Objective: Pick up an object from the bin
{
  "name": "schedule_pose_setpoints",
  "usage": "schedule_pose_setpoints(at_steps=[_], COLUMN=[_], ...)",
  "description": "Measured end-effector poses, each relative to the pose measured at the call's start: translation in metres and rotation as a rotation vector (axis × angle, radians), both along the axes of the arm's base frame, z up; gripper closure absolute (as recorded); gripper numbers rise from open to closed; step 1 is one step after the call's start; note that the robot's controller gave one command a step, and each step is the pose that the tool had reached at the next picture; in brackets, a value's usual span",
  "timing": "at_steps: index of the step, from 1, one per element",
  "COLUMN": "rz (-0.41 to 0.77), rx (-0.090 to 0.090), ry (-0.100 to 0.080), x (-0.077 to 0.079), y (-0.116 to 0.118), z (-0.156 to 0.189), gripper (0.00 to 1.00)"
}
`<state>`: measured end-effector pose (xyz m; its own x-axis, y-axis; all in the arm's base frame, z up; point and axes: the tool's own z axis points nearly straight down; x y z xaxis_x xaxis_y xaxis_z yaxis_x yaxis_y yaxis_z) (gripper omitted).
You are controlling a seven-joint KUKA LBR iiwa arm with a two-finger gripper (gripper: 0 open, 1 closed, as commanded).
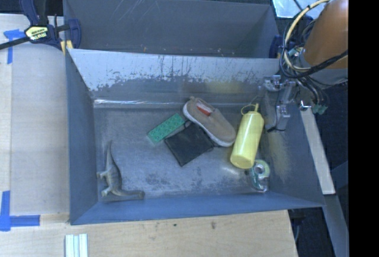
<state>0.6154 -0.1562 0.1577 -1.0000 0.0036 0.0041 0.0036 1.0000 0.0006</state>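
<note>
My gripper [282, 115] hangs at the bin's right side, just above the floor and close to the right wall. Immediately to its left lies a yellow plastic bottle [247, 137] on its side, cap end pointing to the back; the gripper stands beside it, apart from it. A small green and white ring-shaped thing [259, 172] lies in front of the bottle's base, near the front right corner. A beige slipper with a red mark [208, 121] lies left of the bottle, at the middle of the bin.
A black square pad [188, 144] sits partly under the slipper, with a green block [166, 128] to its left. A grey toy lizard [113, 179] lies at the front left corner. The arm with its orange cover and cables stands over the bin's right rim.
</note>
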Motion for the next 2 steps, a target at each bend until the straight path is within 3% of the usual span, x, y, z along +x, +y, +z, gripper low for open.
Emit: schedule_pose_setpoints(at_steps=[1, 2], rz=[0.003, 0.453], rx=[-0.001, -0.002], ry=[-0.008, -0.01], x=[0.002, 0.011], y=[0.001, 0.001], z=[0.006, -0.005], gripper=[0.0, 0.0])
